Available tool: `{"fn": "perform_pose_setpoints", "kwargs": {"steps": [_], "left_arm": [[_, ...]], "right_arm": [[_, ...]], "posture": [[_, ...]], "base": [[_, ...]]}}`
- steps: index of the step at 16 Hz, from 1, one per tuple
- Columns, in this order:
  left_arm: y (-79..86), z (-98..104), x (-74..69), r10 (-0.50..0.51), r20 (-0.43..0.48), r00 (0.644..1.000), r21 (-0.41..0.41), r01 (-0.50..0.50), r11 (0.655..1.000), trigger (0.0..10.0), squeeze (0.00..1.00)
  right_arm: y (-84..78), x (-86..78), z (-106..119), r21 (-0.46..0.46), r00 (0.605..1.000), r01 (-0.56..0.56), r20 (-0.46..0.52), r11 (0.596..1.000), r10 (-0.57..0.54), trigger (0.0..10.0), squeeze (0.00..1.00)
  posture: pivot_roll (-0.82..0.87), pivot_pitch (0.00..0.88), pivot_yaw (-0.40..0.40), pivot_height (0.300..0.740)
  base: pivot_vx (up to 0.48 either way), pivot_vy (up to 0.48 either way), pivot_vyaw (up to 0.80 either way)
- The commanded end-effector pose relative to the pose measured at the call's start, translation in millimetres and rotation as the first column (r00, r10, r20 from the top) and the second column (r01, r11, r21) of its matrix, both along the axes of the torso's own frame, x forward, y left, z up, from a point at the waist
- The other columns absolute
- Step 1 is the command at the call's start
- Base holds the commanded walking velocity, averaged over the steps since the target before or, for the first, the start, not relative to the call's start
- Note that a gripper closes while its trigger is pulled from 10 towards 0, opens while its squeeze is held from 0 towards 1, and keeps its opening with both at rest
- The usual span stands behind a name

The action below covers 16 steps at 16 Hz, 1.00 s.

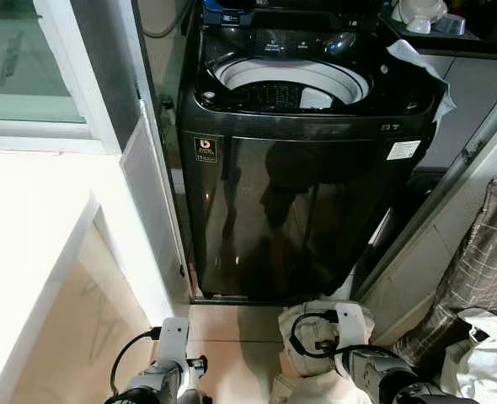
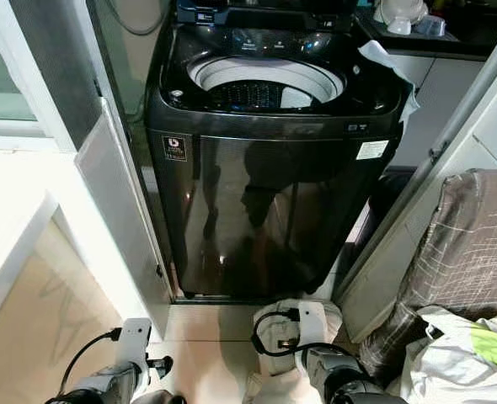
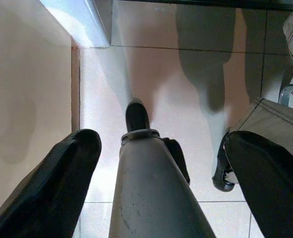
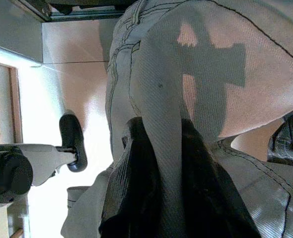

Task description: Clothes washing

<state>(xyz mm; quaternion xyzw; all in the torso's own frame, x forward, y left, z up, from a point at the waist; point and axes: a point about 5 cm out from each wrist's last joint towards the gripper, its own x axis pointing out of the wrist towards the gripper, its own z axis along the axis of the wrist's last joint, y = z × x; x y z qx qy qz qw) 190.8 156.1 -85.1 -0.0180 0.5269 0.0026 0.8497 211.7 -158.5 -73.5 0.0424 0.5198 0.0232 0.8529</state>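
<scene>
While the black top-loading washing machine (image 1: pixel 303 168) stands straight ahead with its lid up and its pale drum ring (image 1: pixel 292 82) exposed, the robot's right gripper (image 4: pixel 159 188) is clamped on a beige garment (image 4: pixel 196 74), its two black fingers (image 4: pixel 131 193) pinching a fold of the cloth between them. The garment, seamed like trousers, hangs low in front of the machine's base, just above the tiled floor (image 3: pixel 186 99); its long axis runs away from the gripper toward the machine, with stitched seams following that line. The left gripper (image 3: pixel 156 163) hangs beside it over the floor, fingers spread wide and holding nothing. To the right, a checked cloth (image 2: pixel 467 252) and white bags (image 2: pixel 459 362) are piled against the wall.
</scene>
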Motion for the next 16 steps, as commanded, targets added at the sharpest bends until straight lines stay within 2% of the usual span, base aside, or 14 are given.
{"fn": "perform_pose_setpoints", "kwargs": {"steps": [1,16], "left_arm": [[1.4,-1.3,-2.7,-0.013,-0.005,1.0,0.014,0.013,1.0,10.0,0.0],[5.5,-2.5,-5.7,-0.024,-0.008,1.0,0.026,0.024,0.999,10.0,0.0]], "right_arm": [[0.3,9.0,5.3,-0.002,0.999,-0.017,0.035,1.0,0.017,0.0,0.0],[-5.8,3.7,2.5,-0.012,0.999,-0.008,0.031,1.0,0.009,0.0,0.0]], "posture": [[-0.05,0.0,-0.013,0.74],[-0.07,0.009,-0.013,0.74]], "base": [[0.0,0.0,0.0],[0.0,0.0,0.0]]}}
